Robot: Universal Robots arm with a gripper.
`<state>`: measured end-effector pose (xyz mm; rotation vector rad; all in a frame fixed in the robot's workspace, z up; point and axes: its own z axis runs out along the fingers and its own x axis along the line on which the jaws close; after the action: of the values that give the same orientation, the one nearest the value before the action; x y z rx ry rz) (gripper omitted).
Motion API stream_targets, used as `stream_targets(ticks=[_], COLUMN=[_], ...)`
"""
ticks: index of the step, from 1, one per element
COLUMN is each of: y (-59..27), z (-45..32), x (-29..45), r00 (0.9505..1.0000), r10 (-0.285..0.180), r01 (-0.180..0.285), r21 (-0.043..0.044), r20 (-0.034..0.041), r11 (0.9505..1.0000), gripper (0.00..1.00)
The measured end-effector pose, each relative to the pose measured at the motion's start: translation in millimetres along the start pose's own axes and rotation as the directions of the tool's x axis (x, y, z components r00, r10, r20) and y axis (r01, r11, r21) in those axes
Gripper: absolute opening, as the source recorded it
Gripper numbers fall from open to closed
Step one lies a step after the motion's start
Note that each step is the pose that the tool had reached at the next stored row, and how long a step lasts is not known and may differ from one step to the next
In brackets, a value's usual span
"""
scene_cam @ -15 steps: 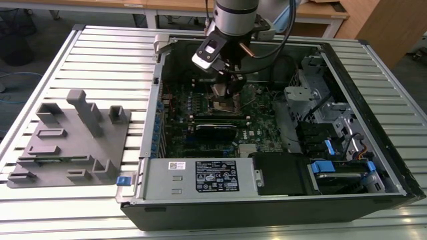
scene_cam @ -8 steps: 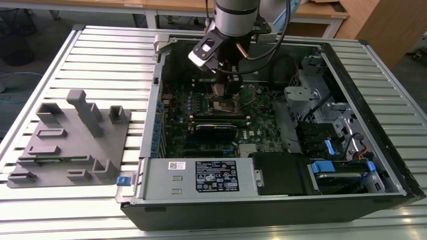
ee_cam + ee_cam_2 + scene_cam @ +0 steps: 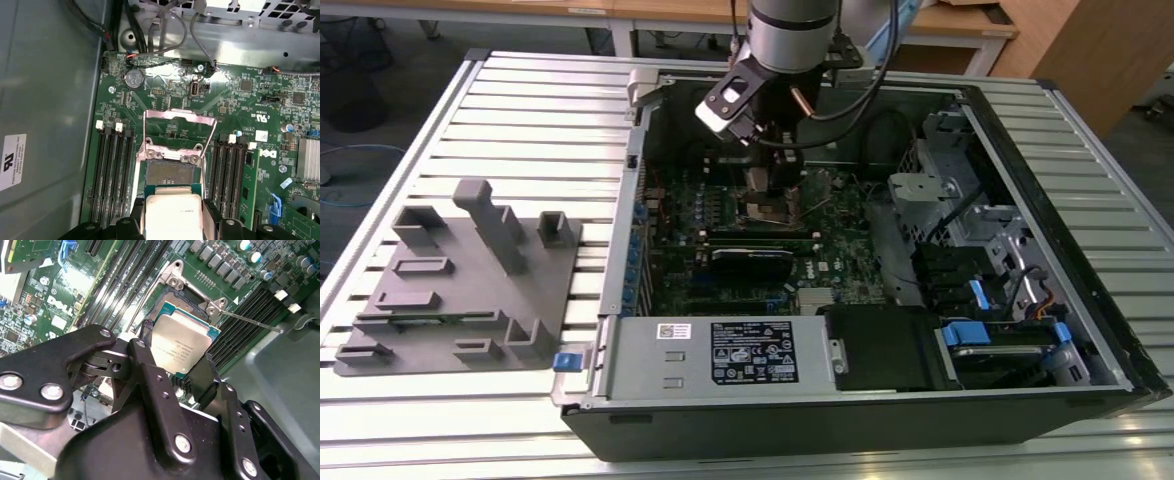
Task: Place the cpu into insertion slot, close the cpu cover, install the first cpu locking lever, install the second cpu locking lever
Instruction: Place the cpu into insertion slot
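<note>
Over insertion slot (image 3: 170, 172), cpu (image 3: 180, 345) face-up

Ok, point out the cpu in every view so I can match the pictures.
Exterior view: hidden under the pincer, above the motherboard.
Second wrist view: cpu, silver face showing, between the pincer's fingers.
First wrist view: cpu next to the insertion slot.
Shared landmark: black memory slots flanking that slot in both wrist views.
</note>
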<state>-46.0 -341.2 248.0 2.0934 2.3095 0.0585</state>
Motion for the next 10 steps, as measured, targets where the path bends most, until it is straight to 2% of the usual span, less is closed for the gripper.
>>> stream_targets(ticks=[2,3,6,10], y=[-0.3,-0.7,-0.9,-1.0], z=[1.1,1.7,3.5,5.4], x=[0.0,0.0,0.0,0.0], r00=[1.0,1.0,0.9992,0.9944], r10=[0.0,0.001,0.04,0.106], r01=[0.0,-0.001,-0.04,-0.105], r21=[-0.0145,-0.0191,-0.0212,-0.0217], r20=[0.0015,0.0022,0.0042,0.0071], r11=[0.9999,0.9998,0.999,0.9942], gripper=[0.54,0.54,0.54,0.54])
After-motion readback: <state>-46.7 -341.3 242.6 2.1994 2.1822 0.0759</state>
